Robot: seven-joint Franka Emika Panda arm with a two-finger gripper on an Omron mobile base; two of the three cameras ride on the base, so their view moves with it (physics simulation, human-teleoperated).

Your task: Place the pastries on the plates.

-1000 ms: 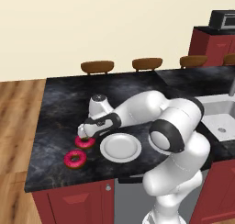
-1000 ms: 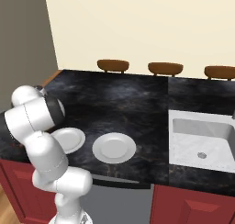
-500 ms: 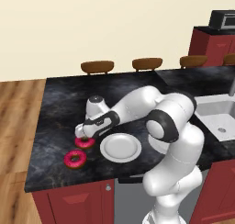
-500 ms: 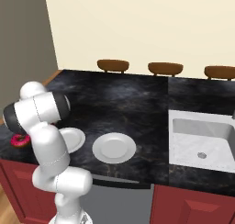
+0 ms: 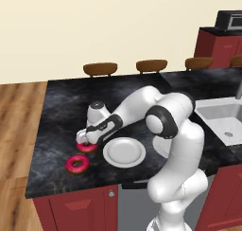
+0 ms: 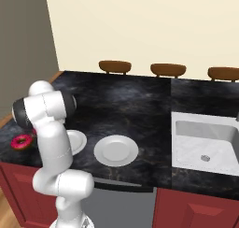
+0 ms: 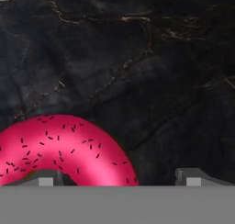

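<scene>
Now the jaws [image 7: 119,176] sit low over the counter, spread apart: in the hand view one finger tip [image 7: 46,179] rises at the hole of the near donut [image 7: 62,149], the other stands off to the lower right on bare stone, so one side of the ring lies between them. No pinch yet. In the left base view the hand is down on that donut at centre left, just beside the left plate [image 5: 124,152]. The second donut [image 5: 76,164] lies below and left of it, near the counter's front edge. The right plate [image 6: 116,150] shows at centre of the right base view, near the first plate and bare.

Judgement: step in hand is the grasp of the first donut. To do it well, close on the ring wall squarely with the tips kept low, so the icing does not slip out; lift straight before swinging to the left plate, which is close, so a short carry suffices.

Counter [image 5: 61,116]: black marbled stone with pale veins, red cabinets below. Sink [image 6: 207,138] set in at right of the right base view. Brown stools [image 5: 99,68] along the far edge; cream wall; wood floor at left.
</scene>
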